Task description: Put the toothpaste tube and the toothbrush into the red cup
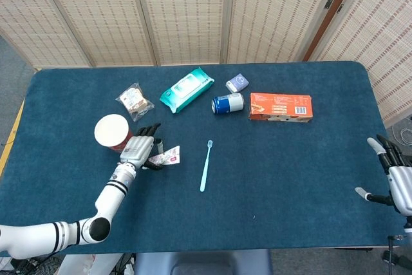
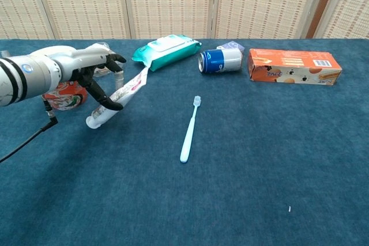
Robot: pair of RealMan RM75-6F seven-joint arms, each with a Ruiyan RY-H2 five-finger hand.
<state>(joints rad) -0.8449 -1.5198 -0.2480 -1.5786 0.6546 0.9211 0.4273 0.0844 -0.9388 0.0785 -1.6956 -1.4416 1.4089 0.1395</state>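
Observation:
My left hand (image 1: pixel 140 150) (image 2: pixel 91 72) holds the white toothpaste tube (image 2: pixel 118 98) (image 1: pixel 166 156) lifted off the table and tilted, cap end low at the left, flat end up to the right. The red cup (image 1: pixel 113 132) (image 2: pixel 64 95) stands upright just left of that hand, partly hidden behind it in the chest view. The light blue toothbrush (image 1: pixel 205 165) (image 2: pixel 189 129) lies flat on the blue tablecloth to the right of the tube, bristles at the far end. My right hand (image 1: pixel 394 175) hovers open at the table's right edge, far from everything.
Along the back lie a snack bag (image 1: pixel 134 100), a teal wipes pack (image 1: pixel 186 89) (image 2: pixel 166 49), a blue can (image 1: pixel 228 103) (image 2: pixel 220 60) on its side, a small blue-grey pouch (image 1: pixel 237 82) and an orange box (image 1: pixel 280 106) (image 2: pixel 294 65).

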